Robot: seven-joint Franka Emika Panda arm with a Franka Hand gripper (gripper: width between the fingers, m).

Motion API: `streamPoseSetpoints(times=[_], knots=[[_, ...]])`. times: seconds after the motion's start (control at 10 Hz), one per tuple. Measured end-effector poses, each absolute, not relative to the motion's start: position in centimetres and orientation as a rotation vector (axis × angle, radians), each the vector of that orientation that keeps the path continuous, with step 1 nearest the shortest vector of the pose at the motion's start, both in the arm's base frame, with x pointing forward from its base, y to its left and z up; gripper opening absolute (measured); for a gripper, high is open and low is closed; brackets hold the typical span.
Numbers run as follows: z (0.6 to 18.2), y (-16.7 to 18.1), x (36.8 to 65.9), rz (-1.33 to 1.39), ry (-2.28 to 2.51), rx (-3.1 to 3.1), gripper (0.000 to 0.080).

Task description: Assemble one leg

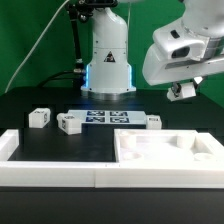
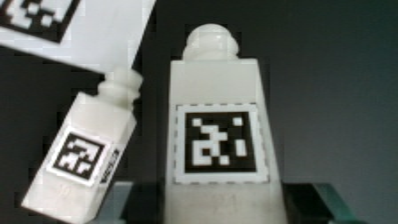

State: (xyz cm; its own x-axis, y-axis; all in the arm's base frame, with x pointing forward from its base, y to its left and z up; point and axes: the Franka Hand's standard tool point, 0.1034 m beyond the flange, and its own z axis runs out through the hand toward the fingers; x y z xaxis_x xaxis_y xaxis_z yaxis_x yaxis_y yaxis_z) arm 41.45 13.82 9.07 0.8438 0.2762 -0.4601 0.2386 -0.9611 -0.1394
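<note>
White leg (image 2: 217, 120) sits clamped in the raised end effector (image 1: 184, 92), well above the black surface (image 1: 60, 145) where a second leg (image 1: 153, 121) lies.

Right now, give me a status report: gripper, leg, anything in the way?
Gripper shut on small white rectangular plastic leg with black-and-white tag, held aloft. Second tagged white leg lies tilted close by in wrist view. Nothing between the two.

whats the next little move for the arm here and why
Probably raise the gripper and turn it to point the leg's end down. It hangs raised on the exterior view's right, above the tray in that picture, and the wrist view shows a leg in its grip, seemingly held, so turning it ready for a corner looks sensible.
</note>
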Motion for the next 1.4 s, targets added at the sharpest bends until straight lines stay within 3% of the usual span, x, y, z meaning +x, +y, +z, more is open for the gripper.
streamPoseSetpoints(times=[0.4,0.6,0.7,0.9,1.4], knots=[[9.1,12.9,42.6,0.24,-0.407,-3.036,0.0291],[13.4,12.6,45.6,0.071,-0.405,-3.043,0.0291],[14.2,12.6,46.6,-0.057,-0.404,-3.044,0.0291],[13.5,12.3,46.1,-0.136,-0.402,-3.045,0.0291],[13.8,12.2,47.2,-0.161,-0.425,-3.039,0.0291]])
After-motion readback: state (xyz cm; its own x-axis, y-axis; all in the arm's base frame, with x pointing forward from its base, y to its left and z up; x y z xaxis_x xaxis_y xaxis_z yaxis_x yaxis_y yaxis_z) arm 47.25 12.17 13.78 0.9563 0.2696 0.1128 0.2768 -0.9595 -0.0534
